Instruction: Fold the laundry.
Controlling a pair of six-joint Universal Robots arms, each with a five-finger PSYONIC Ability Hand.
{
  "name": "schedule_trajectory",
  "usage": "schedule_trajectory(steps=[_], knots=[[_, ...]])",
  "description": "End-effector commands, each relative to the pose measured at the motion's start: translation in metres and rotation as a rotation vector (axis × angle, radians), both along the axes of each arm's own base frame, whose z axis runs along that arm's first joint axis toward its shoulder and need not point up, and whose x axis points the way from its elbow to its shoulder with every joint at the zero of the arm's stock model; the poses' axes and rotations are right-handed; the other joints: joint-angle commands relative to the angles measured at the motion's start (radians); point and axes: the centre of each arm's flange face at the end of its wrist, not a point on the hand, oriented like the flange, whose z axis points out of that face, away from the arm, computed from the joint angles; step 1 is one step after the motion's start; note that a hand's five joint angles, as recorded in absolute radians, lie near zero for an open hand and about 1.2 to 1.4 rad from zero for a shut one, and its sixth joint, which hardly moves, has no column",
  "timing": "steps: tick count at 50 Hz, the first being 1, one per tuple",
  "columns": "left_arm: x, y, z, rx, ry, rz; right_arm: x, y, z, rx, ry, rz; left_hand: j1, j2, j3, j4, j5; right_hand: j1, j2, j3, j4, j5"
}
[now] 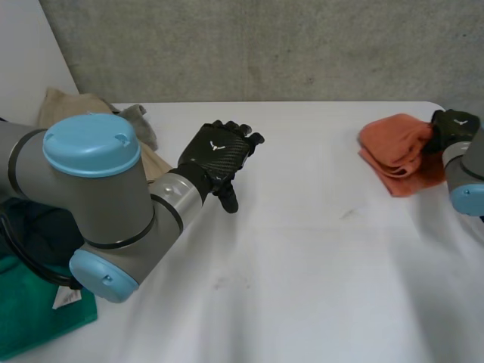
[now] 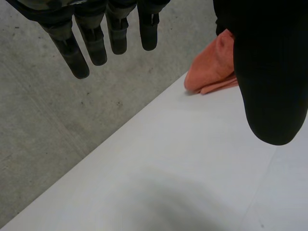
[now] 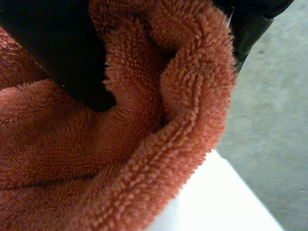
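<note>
The left robot hand (image 1: 218, 155) is hovering over the bare counter (image 1: 302, 249), its fingers (image 2: 79, 57) hanging straight and apart from the thumb, holding nothing. A small white winged emblem (image 1: 217, 145) is showing on the back of it; there are no letters to read. The right robot hand (image 1: 454, 125) is bearing a similar white mark and is sitting at the far edge of the orange towel (image 1: 395, 147). In its wrist view, a thick fold of the towel's looped pile is bunching between its thumb and fingers, so it is gripping the towel. The towel is lying crumpled on the counter, well apart from the left robot hand. Behind the left robot hand a beige cloth (image 1: 68, 106) and a grey cloth (image 1: 140, 121) are lying together. Beside the left arm a green cloth (image 1: 38, 325) is showing a white tag (image 1: 66, 297), its print too small to read.
</note>
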Motion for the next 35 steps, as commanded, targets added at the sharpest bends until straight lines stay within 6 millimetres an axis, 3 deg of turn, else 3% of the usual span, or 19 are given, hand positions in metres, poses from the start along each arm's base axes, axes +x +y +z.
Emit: schedule_trajectory(steps=[1, 11, 16, 17, 18, 24, 27, 31, 35], knots=[[-0.002, -0.004, -0.009, 0.008, -0.009, 0.001, -0.033, -0.020, 0.010, -0.085, 0.059, -0.077, 0.018, 0.016, 0.010, 0.012, -0.003, 0.530, 0.246, 0.227, 0.209, 0.293], [0.000, -0.008, -0.016, 0.023, -0.020, 0.010, -0.065, -0.028, 0.014, -0.106, 0.134, -0.141, 0.018, 0.016, 0.010, 0.012, -0.003, 0.530, 0.246, 0.227, 0.209, 0.293], [0.000, -0.008, -0.017, 0.024, -0.021, 0.012, -0.067, -0.028, 0.009, -0.092, 0.197, -0.135, 0.018, 0.016, 0.010, 0.012, -0.003, 0.484, 0.201, 0.182, 0.163, 0.247], [0.000, -0.008, -0.017, 0.024, -0.021, 0.012, -0.067, -0.028, 0.007, -0.085, 0.213, -0.134, 0.018, 0.016, 0.010, 0.012, -0.003, 0.147, -0.137, -0.156, -0.174, -0.090], [0.000, -0.008, -0.016, 0.023, -0.020, 0.012, -0.066, -0.027, 0.003, -0.076, 0.262, -0.133, 0.018, 0.016, 0.010, 0.012, -0.003, -0.692, -0.975, -0.994, -1.013, -0.929], [0.001, -0.007, -0.015, 0.024, -0.019, 0.014, -0.061, -0.024, -0.014, -0.066, 0.401, -0.146, 0.018, 0.016, 0.010, 0.012, -0.003, -0.692, -0.975, -0.994, -1.013, -0.929], [0.001, -0.005, -0.016, 0.027, -0.020, 0.011, -0.068, -0.023, -0.002, -0.110, 0.438, -0.234, 0.018, 0.016, 0.010, 0.012, -0.003, -0.692, -0.975, -0.994, -1.013, -0.929], [0.003, -0.003, -0.016, 0.033, -0.023, 0.014, -0.098, -0.020, 0.030, -0.180, 0.538, -0.406, 0.015, 0.013, 0.007, 0.009, -0.006, -0.692, -0.975, -0.994, -1.013, -0.929], [0.006, -0.001, -0.005, 0.014, -0.008, 0.019, -0.098, -0.013, 0.061, -0.245, 0.583, -0.426, 0.015, 0.013, 0.007, 0.009, -0.006, -0.692, -0.975, -0.994, -1.013, -0.929]])
